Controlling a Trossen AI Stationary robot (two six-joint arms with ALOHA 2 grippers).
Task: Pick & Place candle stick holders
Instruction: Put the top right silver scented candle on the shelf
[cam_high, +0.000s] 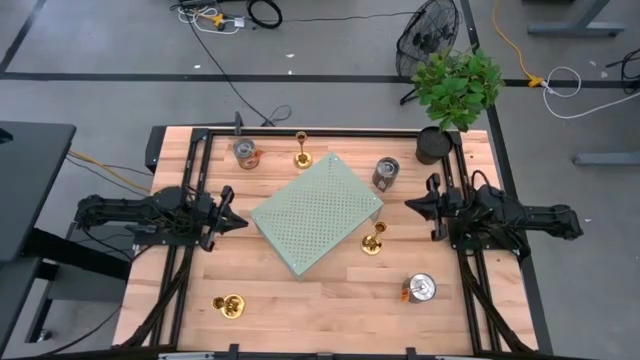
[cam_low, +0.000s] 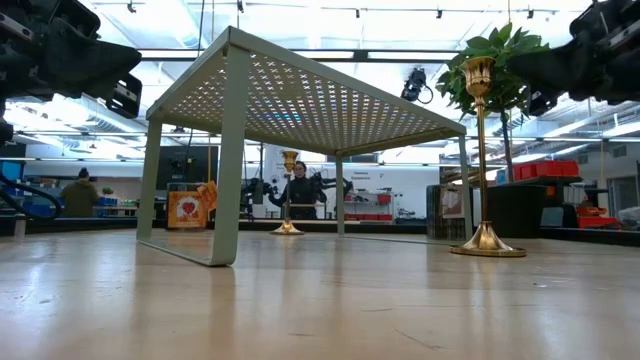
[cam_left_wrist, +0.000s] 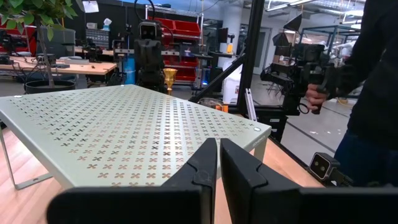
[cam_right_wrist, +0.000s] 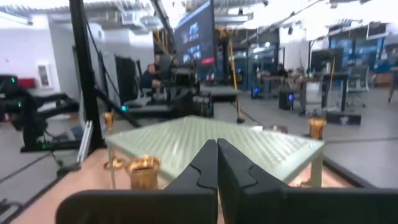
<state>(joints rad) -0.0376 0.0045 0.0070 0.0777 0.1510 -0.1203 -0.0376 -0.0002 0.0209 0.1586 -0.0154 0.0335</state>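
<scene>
Three gold candle stick holders stand on their round bases on the wooden table: one at the far side (cam_high: 301, 155), one right of the green stand (cam_high: 373, 242) (cam_low: 484, 150), one near the front left (cam_high: 230, 305). My left gripper (cam_high: 237, 221) (cam_left_wrist: 217, 158) is shut and empty, level, left of the stand. My right gripper (cam_high: 412, 205) (cam_right_wrist: 216, 158) is shut and empty, level, right of the stand, just behind the right-hand holder, whose cup shows in the right wrist view (cam_right_wrist: 143, 168).
A pale green perforated stand (cam_high: 316, 213) on thin legs fills the table's middle between the grippers. Three silver cans stand at the far left (cam_high: 247, 153), far right (cam_high: 386, 172) and near right (cam_high: 419, 289). A potted plant (cam_high: 435, 145) stands at the far right corner. A person (cam_left_wrist: 373, 93) stands beyond the table.
</scene>
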